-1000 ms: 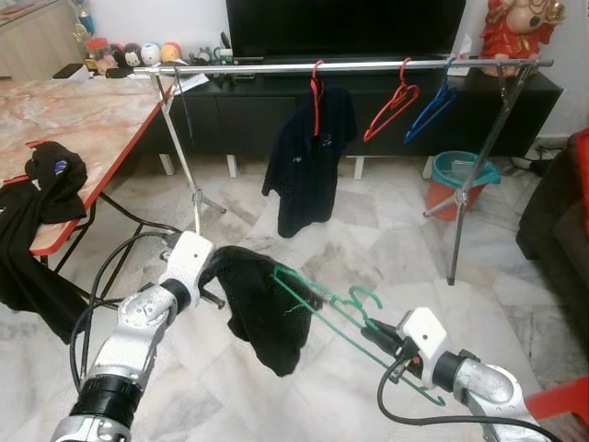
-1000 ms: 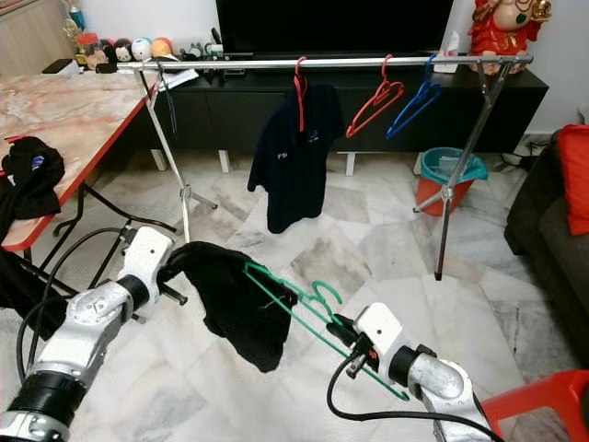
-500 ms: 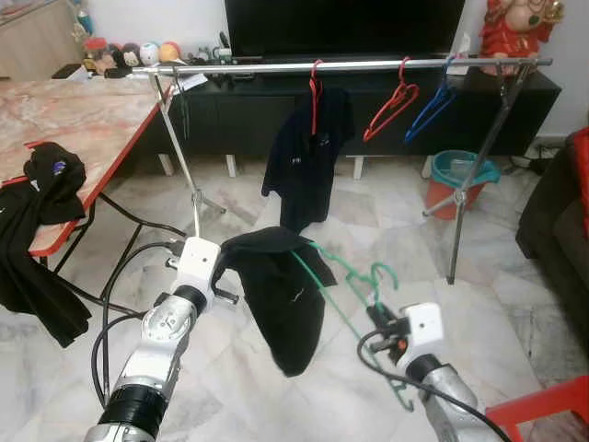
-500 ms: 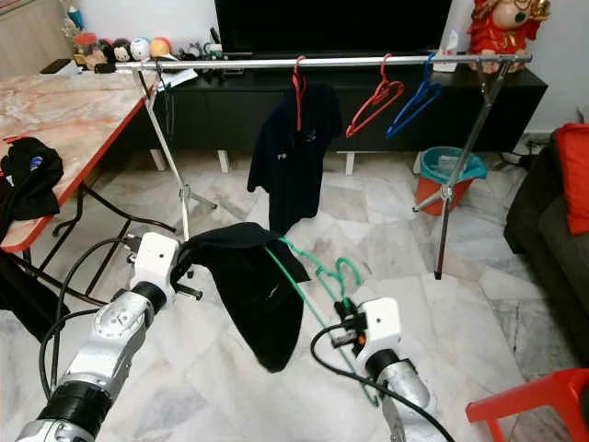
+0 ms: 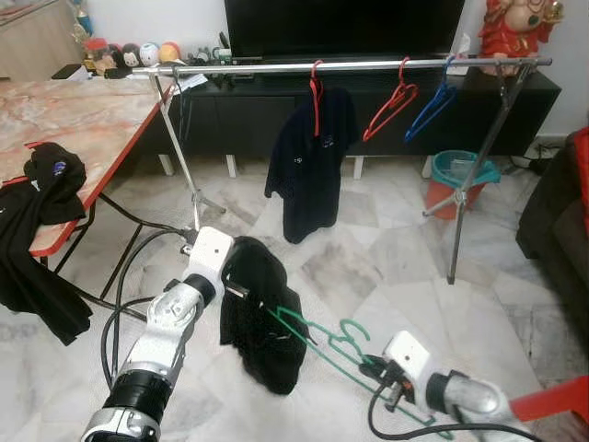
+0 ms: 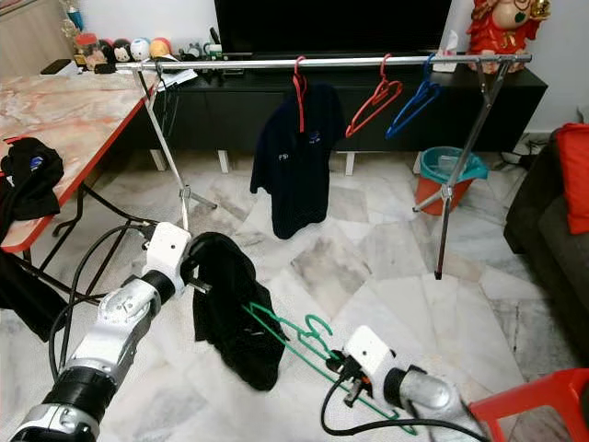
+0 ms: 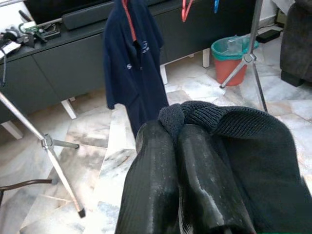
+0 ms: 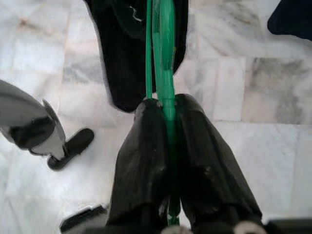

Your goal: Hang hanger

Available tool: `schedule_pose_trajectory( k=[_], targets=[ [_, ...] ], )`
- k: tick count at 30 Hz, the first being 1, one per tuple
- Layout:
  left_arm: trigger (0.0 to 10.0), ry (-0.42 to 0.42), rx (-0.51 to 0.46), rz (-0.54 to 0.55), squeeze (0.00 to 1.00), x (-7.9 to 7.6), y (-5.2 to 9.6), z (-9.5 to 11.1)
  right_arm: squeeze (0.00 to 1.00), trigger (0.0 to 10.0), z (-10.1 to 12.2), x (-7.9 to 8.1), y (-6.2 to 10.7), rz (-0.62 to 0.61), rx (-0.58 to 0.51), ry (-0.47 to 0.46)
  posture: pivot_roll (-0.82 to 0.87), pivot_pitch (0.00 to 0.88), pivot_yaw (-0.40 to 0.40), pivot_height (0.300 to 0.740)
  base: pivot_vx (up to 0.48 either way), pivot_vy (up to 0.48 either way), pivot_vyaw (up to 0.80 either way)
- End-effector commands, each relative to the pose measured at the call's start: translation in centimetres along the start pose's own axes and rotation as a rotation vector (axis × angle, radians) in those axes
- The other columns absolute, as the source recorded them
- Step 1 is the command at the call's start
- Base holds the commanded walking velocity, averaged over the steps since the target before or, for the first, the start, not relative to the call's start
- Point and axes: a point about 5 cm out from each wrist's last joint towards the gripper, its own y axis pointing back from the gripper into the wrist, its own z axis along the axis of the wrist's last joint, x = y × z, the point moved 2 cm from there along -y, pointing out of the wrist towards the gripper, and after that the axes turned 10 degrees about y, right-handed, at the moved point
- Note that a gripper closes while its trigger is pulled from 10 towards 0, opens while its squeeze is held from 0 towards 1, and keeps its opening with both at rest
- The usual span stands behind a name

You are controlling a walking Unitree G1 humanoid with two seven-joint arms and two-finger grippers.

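Observation:
A green hanger (image 5: 317, 337) runs from my right gripper (image 5: 375, 366) up into a black garment (image 5: 262, 322) that hangs from my left gripper low over the floor. My right gripper (image 8: 165, 109) is shut on the green hanger (image 8: 162, 29). My left gripper (image 5: 237, 272) is shut on the top of the black garment (image 7: 234, 141), its fingers (image 7: 161, 170) pressed together on the cloth. Ahead stands a silver clothes rail (image 5: 350, 65) carrying a dark shirt on a red hanger (image 5: 311, 157), an empty red hanger (image 5: 391, 101) and a blue hanger (image 5: 431, 104).
A red-edged marble table (image 5: 64, 120) with black clothes (image 5: 41, 184) stands to the left. A black TV cabinet (image 5: 368, 101) is behind the rail, a teal and orange bucket (image 5: 457, 180) by its right leg. A dark sofa (image 5: 557, 221) sits at right.
The right gripper has dropped lower with the hanger. The hanger now lies flatter, and the right arm points more to the left.

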Motion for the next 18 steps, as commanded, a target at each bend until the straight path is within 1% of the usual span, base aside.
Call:
schedule_pose_trajectory(
  k=[1, 3, 4, 6, 9, 10, 11, 12, 13, 14, 15, 16, 18],
  targets=[
    [10.0, -0.019, -0.053, -0.005, 0.00, 0.3, -0.3, 1.4, 0.00, 10.0, -0.5, 0.5, 0.1, 0.076, 0.068, 0.058, 0.00, 0.000, 0.039, 0.740, 0.000, 0.000, 0.00],
    [10.0, -0.025, -0.048, -0.018, 0.00, 0.1, -0.3, 1.2, 0.00, 10.0, -0.8, 0.5, 0.4, 0.110, 0.106, 0.107, 0.00, 0.000, 0.037, 0.740, 0.000, 0.000, 0.00],
    [10.0, -0.022, -0.044, -0.024, 0.00, 0.0, -0.2, 1.1, 0.00, 10.0, -0.9, -0.1, 0.5, 0.096, 0.134, 0.119, 0.01, 0.000, 0.037, 0.740, 0.000, 0.000, 0.00],
    [10.0, -0.018, -0.040, -0.031, 0.00, -0.1, -0.1, 1.1, 0.00, 10.0, -0.8, -0.4, 0.6, 0.103, 0.149, 0.123, 0.01, 0.000, 0.037, 0.740, 0.000, 0.000, 0.00],
    [10.0, -0.016, -0.034, -0.051, 0.00, -0.4, -0.1, 0.9, 0.00, 10.0, -0.3, -0.2, 0.6, 0.161, 0.130, 0.111, 0.01, 0.000, 0.041, 0.740, 0.000, 0.000, 0.00],
    [10.0, -0.013, -0.030, -0.061, 0.00, -0.6, 0.0, 0.8, 0.00, 10.0, -0.1, -0.3, 0.7, 0.170, 0.127, 0.117, 0.01, 0.000, 0.042, 0.740, 0.000, 0.000, 0.00],
    [10.0, -0.013, -0.029, -0.062, 0.00, -0.6, 0.0, 0.8, 0.00, 10.0, -0.1, -0.4, 0.7, 0.170, 0.128, 0.118, 0.01, 0.000, 0.042, 0.740, 0.000, 0.000, 0.00],
    [10.0, -0.014, -0.028, -0.061, 0.00, -0.7, 0.0, 0.7, 0.00, 10.0, 0.2, -0.9, 0.7, 0.142, 0.121, 0.131, 0.01, 0.000, 0.043, 0.740, 0.000, 0.000, 0.00],
    [10.0, -0.014, -0.025, -0.055, 0.00, -0.7, 0.1, 0.5, 0.00, 10.0, 1.2, -2.2, 0.8, 0.058, 0.073, 0.147, 0.01, 0.000, 0.041, 0.740, 0.000, 0.000, 0.00],
    [10.0, -0.012, -0.023, -0.049, 0.00, -0.6, 0.1, 0.4, 0.00, 10.0, 1.9, -3.0, 0.8, 0.001, 0.033, 0.141, 0.01, 0.000, 0.041, 0.740, 0.000, 0.000, 0.00],
    [10.0, -0.012, -0.023, -0.049, 0.00, -0.6, 0.1, 0.4, 0.00, 10.0, 1.9, -3.0, 0.8, 0.001, 0.033, 0.141, 0.01, 0.000, 0.041, 0.740, 0.000, 0.000, 0.00],
    [10.0, -0.006, -0.019, -0.042, 0.00, -0.6, 0.2, 0.2, 0.00, 10.0, 2.9, -3.5, 1.0, -0.036, -0.045, 0.093, 0.01, 0.000, 0.043, 0.740, 0.000, 0.000, 0.00],
    [10.0, -0.003, -0.016, -0.040, 0.00, -0.6, 0.3, 0.0, 0.00, 10.0, 3.6, -3.7, 1.2, -0.042, -0.102, 0.062, 0.01, 0.000, 0.041, 0.740, 0.000, 0.000, 0.00]
  ],
)
